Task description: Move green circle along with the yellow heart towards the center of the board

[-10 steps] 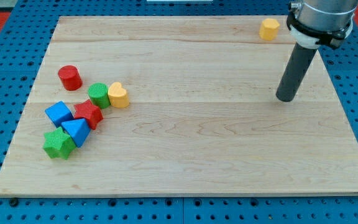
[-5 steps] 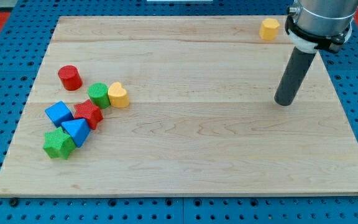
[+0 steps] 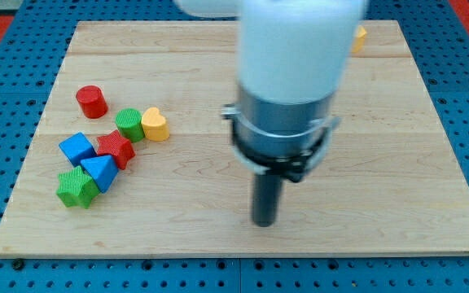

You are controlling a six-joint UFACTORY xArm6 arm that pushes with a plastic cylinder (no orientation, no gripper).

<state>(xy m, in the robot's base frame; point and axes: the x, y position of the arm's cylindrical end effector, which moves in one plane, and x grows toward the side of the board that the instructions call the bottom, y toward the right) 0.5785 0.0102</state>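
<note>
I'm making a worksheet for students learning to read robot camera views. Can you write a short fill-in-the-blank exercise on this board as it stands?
1. The green circle touches the ____ heart on its right in the view.
2. My tip stands toward the view's ____ of that pair, well apart from it.
3. The lone red cylinder sits toward the view's ____ of the block cluster.
4. The arm partly hides a ____ block near the board's top edge.

Missing words: yellow; right; top; yellow

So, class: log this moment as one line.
my tip: lower centre, touching nothing | green circle touching yellow heart, left side | push: not begun
</note>
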